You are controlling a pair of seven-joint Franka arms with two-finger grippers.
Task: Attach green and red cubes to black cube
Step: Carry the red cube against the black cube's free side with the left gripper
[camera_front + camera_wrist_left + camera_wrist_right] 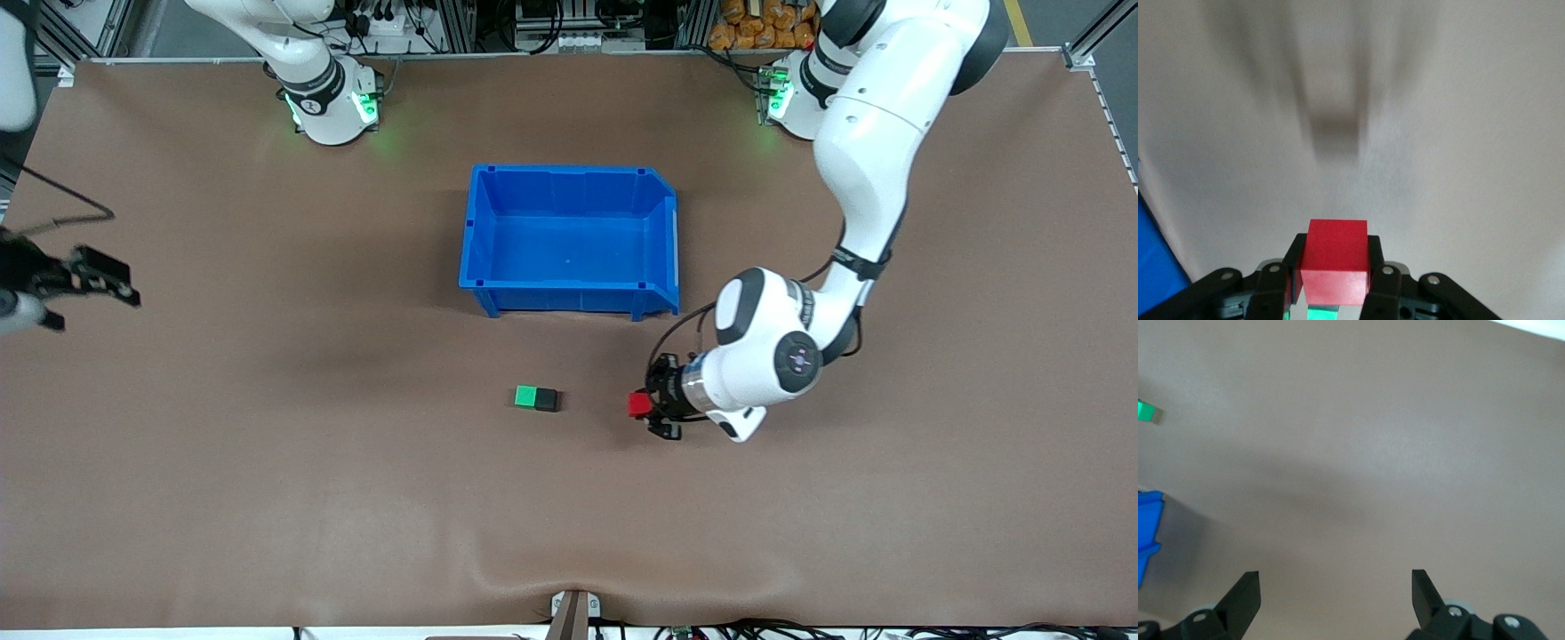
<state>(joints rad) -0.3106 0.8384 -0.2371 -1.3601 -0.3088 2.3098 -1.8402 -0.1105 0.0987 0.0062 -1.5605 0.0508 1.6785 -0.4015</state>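
The green cube [526,396] and the black cube [547,400] lie side by side and touching on the brown table, nearer the front camera than the blue bin. My left gripper [647,409] is low over the table beside them, toward the left arm's end, shut on the red cube [636,403]. In the left wrist view the red cube [1335,261] sits between the fingers [1375,252], with a blurred dark cube shape [1335,137] ahead. My right gripper [114,280] is moving, open, at the right arm's end of the table; its view shows the green cube [1146,410].
A blue bin [569,238] stands mid-table, its open side facing up; its corner [1146,533] shows in the right wrist view. Brown table surface [356,462] surrounds the cubes.
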